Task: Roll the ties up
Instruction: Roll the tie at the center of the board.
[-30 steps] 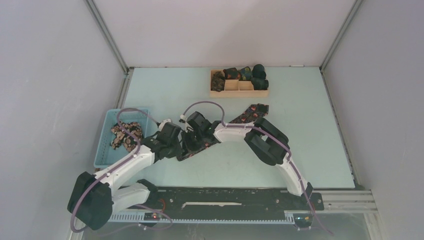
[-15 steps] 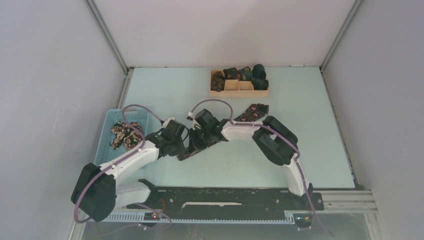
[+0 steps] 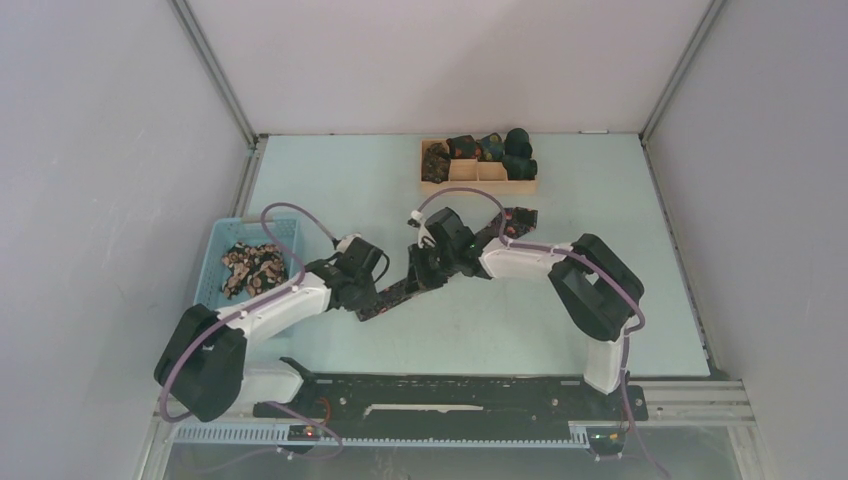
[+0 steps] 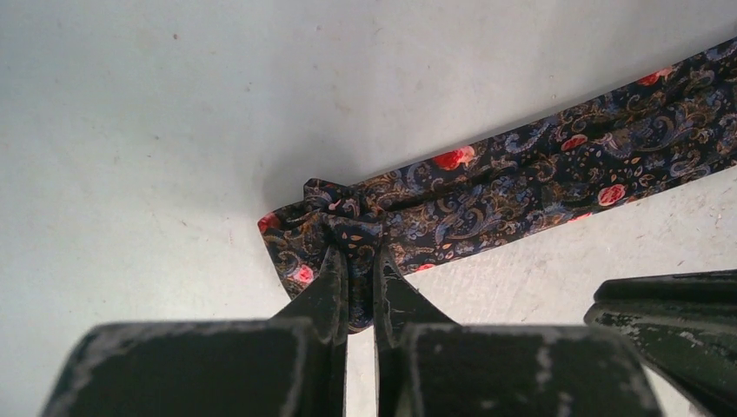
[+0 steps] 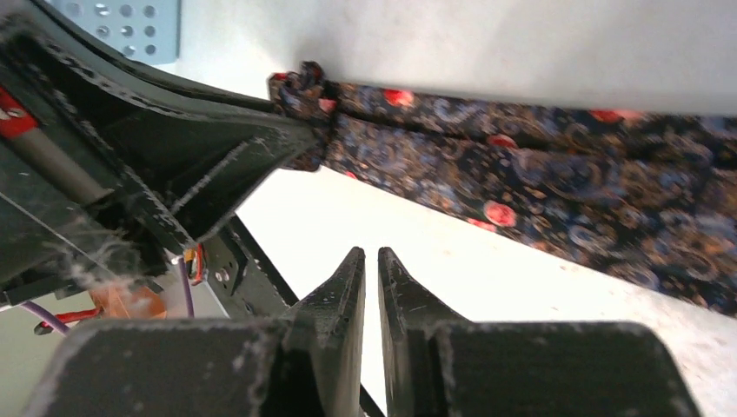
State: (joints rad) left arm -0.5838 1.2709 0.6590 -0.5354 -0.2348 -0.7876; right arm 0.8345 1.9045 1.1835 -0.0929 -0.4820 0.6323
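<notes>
From above, the wooden tray at the far side holds several dark rolls, so I judge part of the job done. The blue basket holds a crumpled heap of ties that I take to be waiting. The tie I am working lies stretched flat across the table, not yet rolled. Both arms reach in low with elbows bent outward. The left gripper sits at the tie's near end, and the right gripper is just beyond it along the strip.

In the left wrist view, the left gripper has its fingers pressed onto the narrow end, which bunches up right at the tips. From there the tie runs away flat, ahead and to the right. A dark edge of the right gripper shows just beside my fingers on the right.

In the right wrist view, the right gripper has its fingers brought nearly together on nothing, with only a slit between them. The tie lies just ahead of the tips, untouched. Up and to their left, the left gripper clamps the bunched end. I reckon the roll is barely begun.
</notes>
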